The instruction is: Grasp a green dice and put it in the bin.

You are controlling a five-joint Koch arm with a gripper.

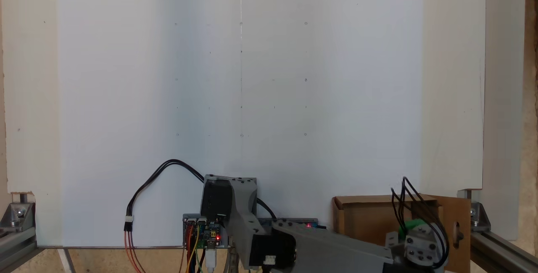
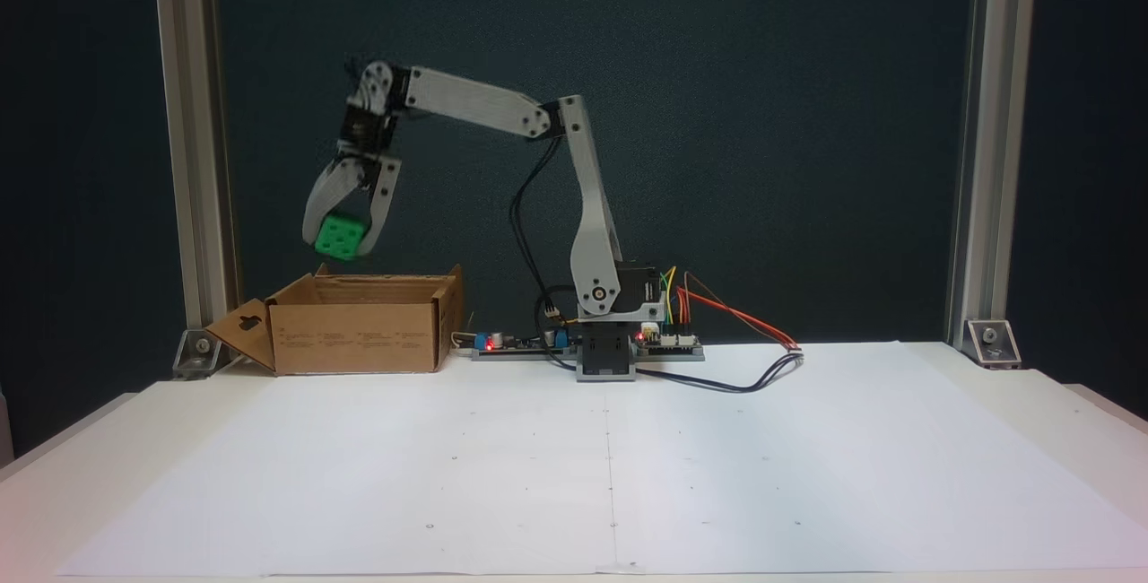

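The green dice hangs in the air between the two grey fingers of my gripper, which is shut on it. It is held a short way above the open top of the bin, a brown cardboard box with a keyhole-cut flap at its left. Looking down from above, a fixed view shows a sliver of the green dice under the wrist and black cables, over the bin at the lower right.
White paper covers the table in front of the arm. The arm's base and a circuit board with coloured wires stand right of the bin. Aluminium posts frame both sides.
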